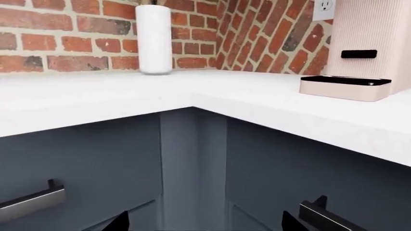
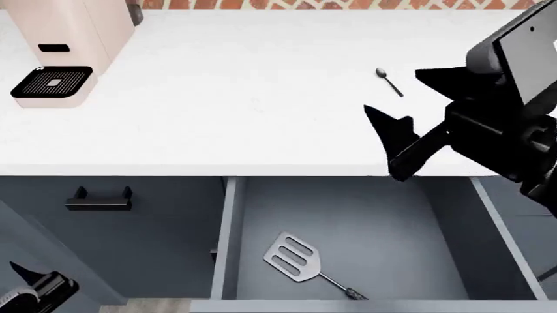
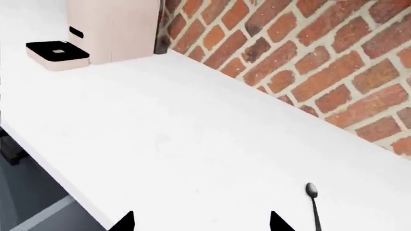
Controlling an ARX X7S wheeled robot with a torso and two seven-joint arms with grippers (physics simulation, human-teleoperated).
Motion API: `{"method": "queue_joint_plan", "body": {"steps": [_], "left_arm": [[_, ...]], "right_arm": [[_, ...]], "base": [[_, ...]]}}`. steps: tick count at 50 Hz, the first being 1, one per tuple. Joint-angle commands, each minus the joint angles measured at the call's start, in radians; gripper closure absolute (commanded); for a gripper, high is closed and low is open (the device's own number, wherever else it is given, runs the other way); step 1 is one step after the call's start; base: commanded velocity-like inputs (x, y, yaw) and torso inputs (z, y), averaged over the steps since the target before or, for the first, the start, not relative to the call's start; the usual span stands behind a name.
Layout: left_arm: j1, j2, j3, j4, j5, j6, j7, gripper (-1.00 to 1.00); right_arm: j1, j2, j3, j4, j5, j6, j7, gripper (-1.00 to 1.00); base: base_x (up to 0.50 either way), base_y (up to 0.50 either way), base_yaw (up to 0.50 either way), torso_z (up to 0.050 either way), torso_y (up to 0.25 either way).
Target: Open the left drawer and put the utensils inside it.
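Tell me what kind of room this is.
Most likely a kitchen: a white countertop runs along a red brick wall, with slate-blue drawers beneath. A pink coffee machine stands on the counter, a teaspoon lies there, and a spatula lies in the open drawer.

On my feed there's a white countertop (image 2: 226, 124) with a pinkish-beige coffee machine (image 2: 65, 39) in the corner, a brick wall (image 3: 308, 57) behind, and a white cylinder (image 1: 153, 38) standing by the bricks. Narrow drawer front (image 2: 113, 222) sits shut underneath.

We count one spatula (image 2: 294, 256) in the open drawer (image 2: 374, 215), and, on the counter, one teaspoon (image 2: 388, 81) and one coffee machine (image 2: 65, 45).
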Motion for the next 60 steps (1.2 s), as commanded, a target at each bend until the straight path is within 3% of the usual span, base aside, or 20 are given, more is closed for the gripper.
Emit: {"method": "queue_joint_plan", "body": {"steps": [1, 7, 32, 39, 47, 55, 60], "left_arm": [[0.005, 0.0, -0.004, -0.006, -0.005, 0.011, 0.001, -1.0], [0.003, -0.001, -0.004, -0.01, -0.008, 0.012, 0.002, -1.0], [-0.01, -0.006, 0.001, -0.014, -0.01, -0.021, -0.009, -1.0], [-0.023, -0.005, 0.008, -0.031, -0.014, -0.011, 0.003, -1.0], [-0.039, -0.002, 0.002, -0.072, -0.029, -0.002, 0.009, -1.0], [-0.05, -0.001, -0.003, -0.104, -0.034, 0.005, 0.012, -1.0], [-0.05, 0.0, -0.005, -0.111, -0.025, 0.01, 0.005, -1.0]], "right_arm": [[0.11, -0.091, 0.06, 0.12, 0.123, 0.089, 0.362, -1.0], [0.126, -0.092, -0.008, 0.183, 0.108, 0.038, 0.447, -1.0], [0.14, -0.07, -0.11, 0.351, 0.046, -0.072, 0.449, -1.0], [0.265, -0.104, -0.271, 0.662, -0.075, -0.249, 0.388, -1.0], [0.447, -0.214, -0.409, 1.124, -0.213, -0.505, 0.31, -1.0], [0.696, -0.405, -0.492, 1.92, -0.34, -0.953, 0.184, -1.0], [0.657, -0.411, -0.393, 1.922, -0.399, -0.957, 0.204, -1.0]], "base": [[0.0, 0.0, 0.0, 0.0, 0.0], [0.0, 0.0, 0.0, 0.0, 0.0], [0.0, 0.0, 0.0, 0.0, 0.0], [0.0, 0.0, 0.0, 0.0, 0.0], [0.0, 0.0, 0.0, 0.0, 0.0], [0.0, 0.0, 0.0, 0.0, 0.0], [0.0, 0.0, 0.0, 0.0, 0.0]]}}
